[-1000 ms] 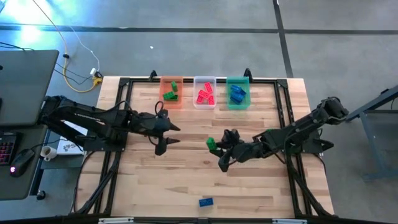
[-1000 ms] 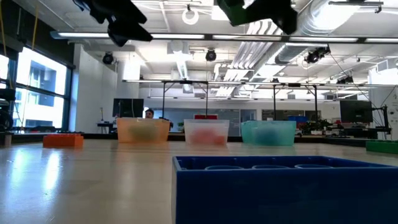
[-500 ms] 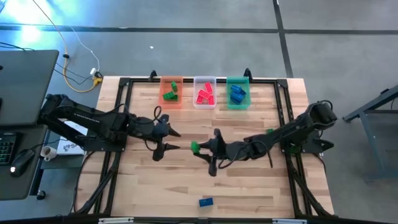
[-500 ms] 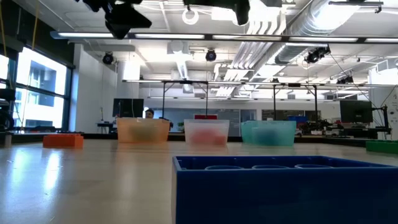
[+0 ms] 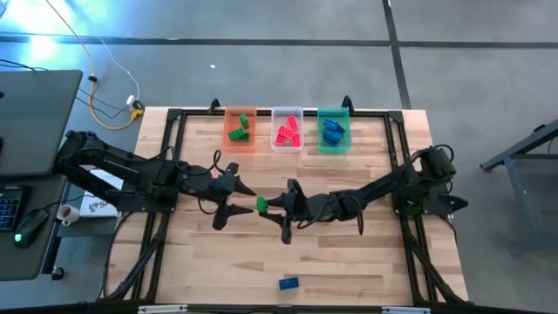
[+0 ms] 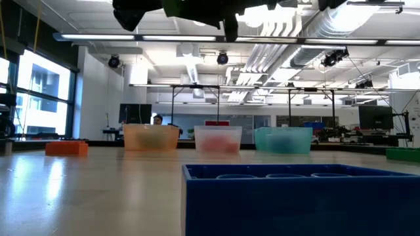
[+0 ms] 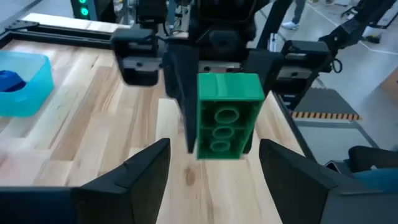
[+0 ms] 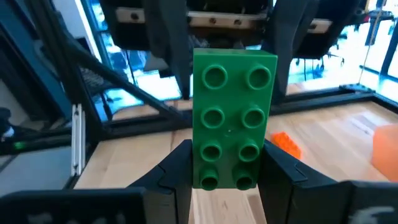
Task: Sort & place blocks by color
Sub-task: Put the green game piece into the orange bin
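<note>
Right pincer (image 5: 272, 206) clamps green block (image 5: 261, 204); left pincer (image 5: 237, 202) spread apart; no legible writing.

Green block (image 5: 261, 205): studded brick, two by four studs (image 8: 234, 118), held off the table between the fingers of the right gripper (image 5: 281, 212), near table centre, in front of the orange tub (image 5: 240, 130). Hollow underside with three round sockets faces the left wrist camera (image 7: 227, 116).

Blue block (image 5: 289, 283): lies flat near the table's front edge, well apart from the tubs.

Other blocks in tubs: green in orange tub, red in clear tub (image 5: 287, 129), blue in green tub (image 5: 333, 130).
</note>
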`<state>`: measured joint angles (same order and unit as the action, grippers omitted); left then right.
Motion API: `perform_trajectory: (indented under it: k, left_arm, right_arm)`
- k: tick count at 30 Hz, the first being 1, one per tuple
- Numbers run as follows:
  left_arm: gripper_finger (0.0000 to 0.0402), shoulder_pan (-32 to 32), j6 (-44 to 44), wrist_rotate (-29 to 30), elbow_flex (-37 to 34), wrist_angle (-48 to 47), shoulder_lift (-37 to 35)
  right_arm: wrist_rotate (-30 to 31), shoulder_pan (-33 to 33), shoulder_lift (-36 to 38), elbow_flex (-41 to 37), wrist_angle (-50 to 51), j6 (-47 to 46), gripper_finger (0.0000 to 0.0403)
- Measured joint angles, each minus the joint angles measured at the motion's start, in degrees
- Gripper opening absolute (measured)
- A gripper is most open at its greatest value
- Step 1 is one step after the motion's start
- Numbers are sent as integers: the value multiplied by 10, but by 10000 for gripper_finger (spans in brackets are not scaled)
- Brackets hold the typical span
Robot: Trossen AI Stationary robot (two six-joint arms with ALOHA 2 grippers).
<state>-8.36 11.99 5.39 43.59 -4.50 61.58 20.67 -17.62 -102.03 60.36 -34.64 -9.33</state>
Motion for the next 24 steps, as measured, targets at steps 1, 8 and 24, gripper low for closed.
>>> perform_trajectory:
  k: [1,8,24]
  left_arm:
    - [236,0,0,0,0,2,0]
    - [236,0,-1,-2,0,7,0]
    - [236,11,-15,41,0,82,7]
  right_arm:
    - [-2,2,-4,0,-13,2,114]
    - [-7,20,-5,0,-35,-8,114]
    - [-43,45,-4,0,-47,-10,114]
